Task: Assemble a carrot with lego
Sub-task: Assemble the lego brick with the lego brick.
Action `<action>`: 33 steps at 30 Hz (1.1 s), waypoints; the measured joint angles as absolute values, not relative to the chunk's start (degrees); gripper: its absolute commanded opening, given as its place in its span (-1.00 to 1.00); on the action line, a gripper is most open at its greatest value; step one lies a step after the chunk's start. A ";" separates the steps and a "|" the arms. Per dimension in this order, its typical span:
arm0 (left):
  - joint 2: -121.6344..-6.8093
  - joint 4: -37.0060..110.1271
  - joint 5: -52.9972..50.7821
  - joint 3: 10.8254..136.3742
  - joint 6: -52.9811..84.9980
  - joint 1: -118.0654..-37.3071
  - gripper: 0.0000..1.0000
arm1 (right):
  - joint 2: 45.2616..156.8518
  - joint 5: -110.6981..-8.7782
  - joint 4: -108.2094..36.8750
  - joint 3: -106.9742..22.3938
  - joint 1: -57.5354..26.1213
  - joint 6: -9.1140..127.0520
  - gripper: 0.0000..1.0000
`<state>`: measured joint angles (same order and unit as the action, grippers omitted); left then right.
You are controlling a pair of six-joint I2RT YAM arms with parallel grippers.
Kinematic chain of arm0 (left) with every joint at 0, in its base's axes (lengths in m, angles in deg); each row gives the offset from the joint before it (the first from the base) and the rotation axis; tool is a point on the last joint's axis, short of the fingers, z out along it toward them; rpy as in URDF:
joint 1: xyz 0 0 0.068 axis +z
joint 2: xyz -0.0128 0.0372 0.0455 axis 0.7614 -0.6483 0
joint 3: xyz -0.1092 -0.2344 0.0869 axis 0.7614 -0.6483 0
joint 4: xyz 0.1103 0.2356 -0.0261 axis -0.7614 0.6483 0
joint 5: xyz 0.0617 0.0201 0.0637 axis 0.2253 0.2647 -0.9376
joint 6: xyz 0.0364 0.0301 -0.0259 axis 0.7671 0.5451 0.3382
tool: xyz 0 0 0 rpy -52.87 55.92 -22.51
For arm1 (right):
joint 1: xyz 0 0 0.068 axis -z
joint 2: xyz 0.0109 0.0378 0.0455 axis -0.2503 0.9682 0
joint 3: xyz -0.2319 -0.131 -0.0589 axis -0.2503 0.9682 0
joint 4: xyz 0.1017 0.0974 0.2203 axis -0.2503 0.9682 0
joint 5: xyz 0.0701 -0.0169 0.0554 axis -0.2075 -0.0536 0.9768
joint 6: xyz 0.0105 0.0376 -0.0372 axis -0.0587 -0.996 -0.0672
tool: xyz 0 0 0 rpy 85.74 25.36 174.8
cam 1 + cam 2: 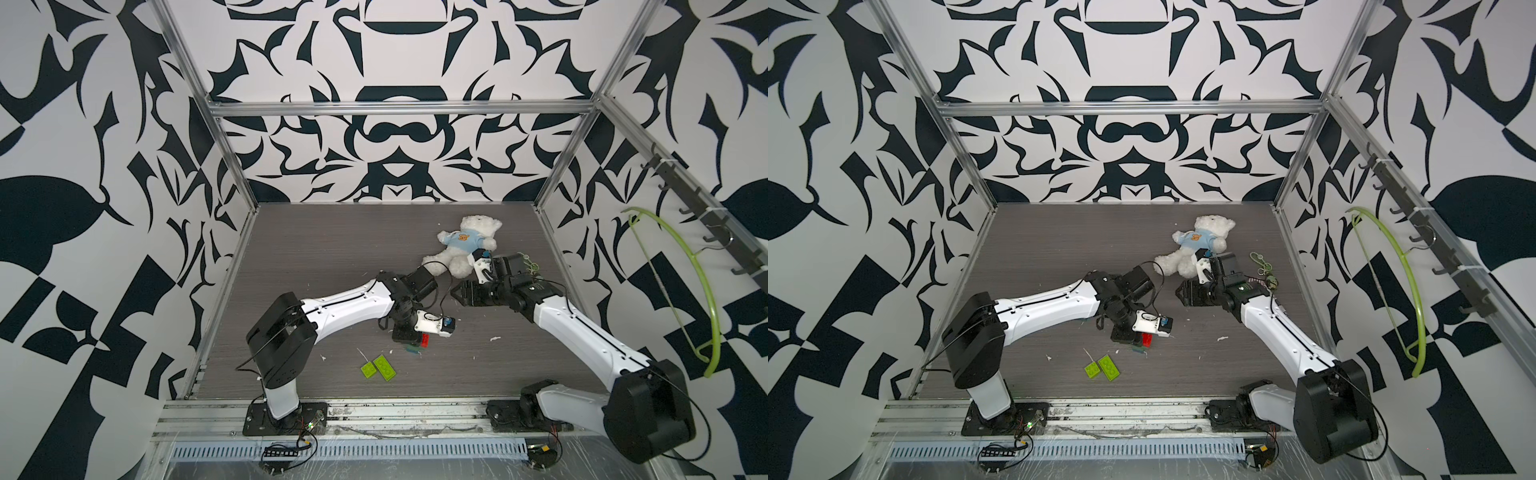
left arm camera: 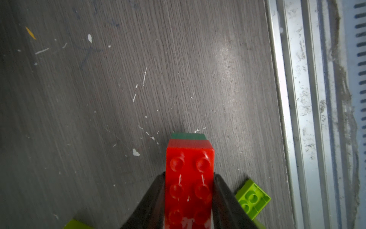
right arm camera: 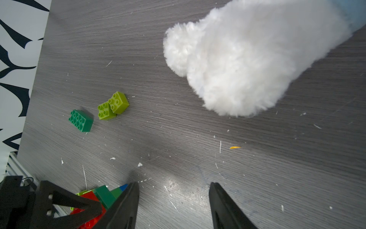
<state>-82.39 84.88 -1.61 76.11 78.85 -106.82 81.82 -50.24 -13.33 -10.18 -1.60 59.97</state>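
We find the grey table (image 1: 324, 249) open across its middle and far left. The left gripper (image 2: 189, 175) sits toward the front metal rail (image 2: 297, 99), with two lime green bricks (image 1: 379, 367) lying just beside it on that side. Its jaws are clamped on the flanks of the red brick (image 2: 190, 158), which tops a dark green layer (image 2: 188, 136) of the part-built carrot (image 3: 105, 195); whether that stack rests on the table we cannot say for certain. The right gripper (image 3: 174, 184) stands apart, jaws spread on nothing, near the white teddy bear (image 3: 247, 59).
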 measured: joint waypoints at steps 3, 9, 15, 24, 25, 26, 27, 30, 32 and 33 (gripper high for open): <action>-82.37 84.66 -1.39 75.89 78.96 -106.56 -0.31 | 81.82 -50.24 -13.33 -10.18 -1.60 59.97 0.22; -81.61 82.63 0.14 74.19 78.59 -105.88 -0.54 | 81.82 -50.22 -13.33 -10.18 -1.60 59.97 0.23; -78.15 76.69 1.62 68.57 78.18 -105.73 -0.68 | 81.82 -50.11 -13.33 -10.18 -1.60 59.97 0.23; -74.99 70.59 4.88 63.13 76.28 -104.15 -0.73 | 81.97 -49.65 -13.42 -10.18 -1.60 59.95 0.23; -74.92 70.37 5.30 62.93 76.12 -103.93 -0.73 | 81.99 -49.63 -13.39 -10.18 -1.60 59.95 0.23; -74.81 70.00 5.89 62.62 76.06 -103.69 -0.73 | 81.99 -49.59 -13.42 -10.18 -1.60 59.97 0.22; -74.68 69.56 6.37 62.23 76.01 -103.48 -0.74 | 81.99 -49.54 -13.46 -10.18 -1.60 59.95 0.23; -74.44 68.88 7.70 61.64 75.88 -102.78 -0.75 | 81.99 -49.41 -13.50 -10.18 -1.60 59.95 0.22; -74.48 68.88 8.25 61.62 75.75 -102.56 -0.75 | 81.99 -49.39 -13.57 -10.18 -1.60 59.95 0.23; -74.50 68.82 8.60 61.62 75.64 -102.47 -0.74 | 81.99 -49.39 -13.59 -10.18 -1.60 59.97 0.23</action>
